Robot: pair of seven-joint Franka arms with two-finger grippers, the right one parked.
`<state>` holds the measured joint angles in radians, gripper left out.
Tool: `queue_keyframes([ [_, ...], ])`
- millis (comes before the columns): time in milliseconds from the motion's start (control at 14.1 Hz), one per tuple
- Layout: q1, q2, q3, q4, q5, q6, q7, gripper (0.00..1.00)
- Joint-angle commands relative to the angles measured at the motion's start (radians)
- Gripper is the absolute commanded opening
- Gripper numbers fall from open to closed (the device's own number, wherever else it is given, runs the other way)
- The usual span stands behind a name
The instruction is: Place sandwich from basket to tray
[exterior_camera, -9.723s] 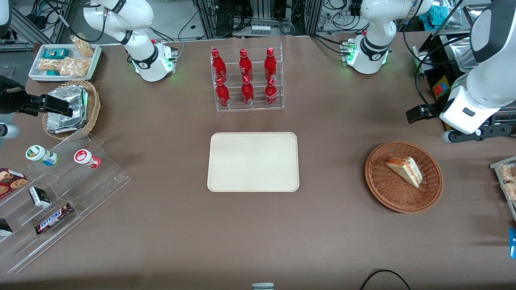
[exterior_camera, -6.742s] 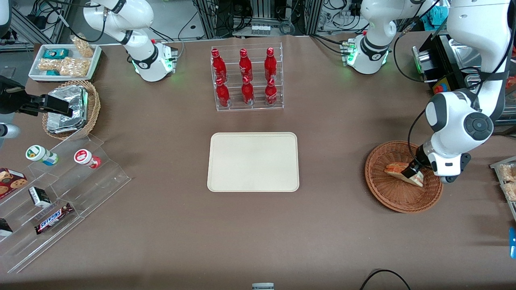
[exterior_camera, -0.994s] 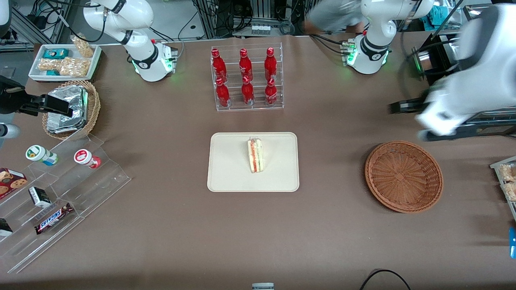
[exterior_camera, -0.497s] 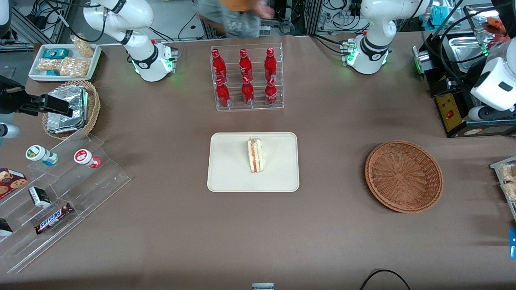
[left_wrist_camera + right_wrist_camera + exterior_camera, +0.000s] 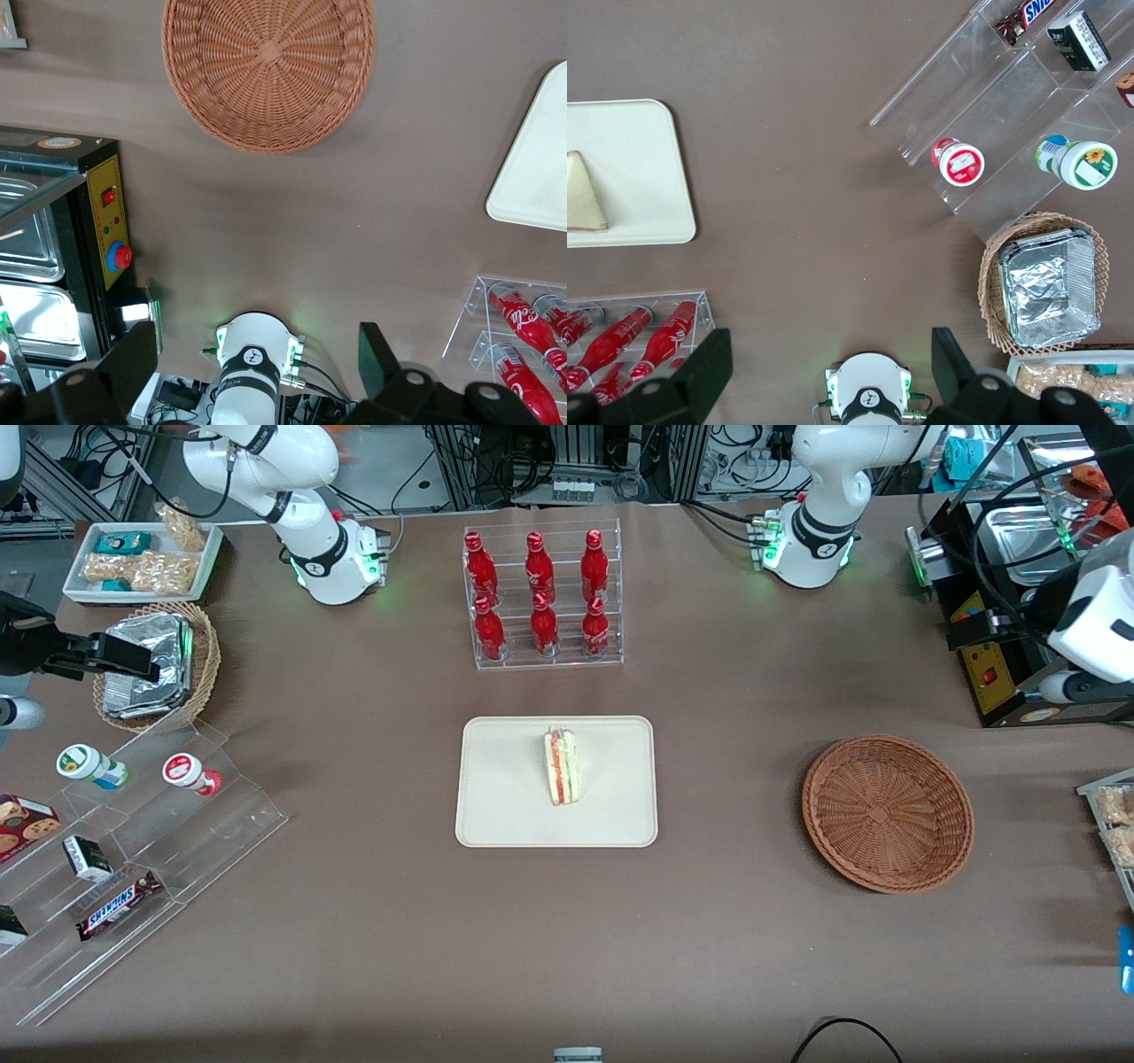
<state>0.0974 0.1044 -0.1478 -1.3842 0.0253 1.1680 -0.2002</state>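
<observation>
Basically, we had the sandwich (image 5: 561, 767) standing on its edge on the tray (image 5: 505, 815), near the middle, filling layers facing up. The basket (image 5: 887, 812) sat empty toward the working arm's end of the table (image 5: 735, 939), well apart from the tray.

Our end effector (image 5: 257, 354) was parked high above the table, near the black toaster oven (image 5: 988, 677), farther from the front camera than the basket. Its fingers (image 5: 376, 350) stood wide apart with nothing between them. We judged the placement done.

Handling, as we judged it: light, soft bread that would squash under a hard pinch; the clear wrap looked slippery. Standing on a narrow edge, it could tip with a nudge. For any re-grip we would close gently across the 2 flat bread faces, mid-height, not on the pointed tip.

Counts we made:
- 1 sandwich, 1 tray, 1 reddish basket
- 6 red bottles (image 5: 538, 593) in 1 clear rack
- 1 smaller tan basket (image 5: 205, 657) holding foil packets; number of packets unclear
- 2 round tubs (image 5: 190, 772) on the clear stepped shelf (image 5: 230, 824), plus 1 Snickers bar (image 5: 117, 904)
- 1 white tray of snack packets (image 5: 142, 561)
</observation>
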Motion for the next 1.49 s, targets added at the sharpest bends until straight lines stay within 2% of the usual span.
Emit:
queue_keyframes([
  [0,0.008,-0.081,-0.006,-0.116,-0.018,0.083,0.004,1.0],
  [568,0.001,-0.1,-0.009,-0.161,-0.011,0.15,0.005,1.0],
  [781,-0.001,-0.133,-0.01,-0.223,-0.008,0.205,0.005,1.0],
  [1419,-0.001,-0.092,-0.01,-0.173,-0.011,0.214,-0.005,1.0],
])
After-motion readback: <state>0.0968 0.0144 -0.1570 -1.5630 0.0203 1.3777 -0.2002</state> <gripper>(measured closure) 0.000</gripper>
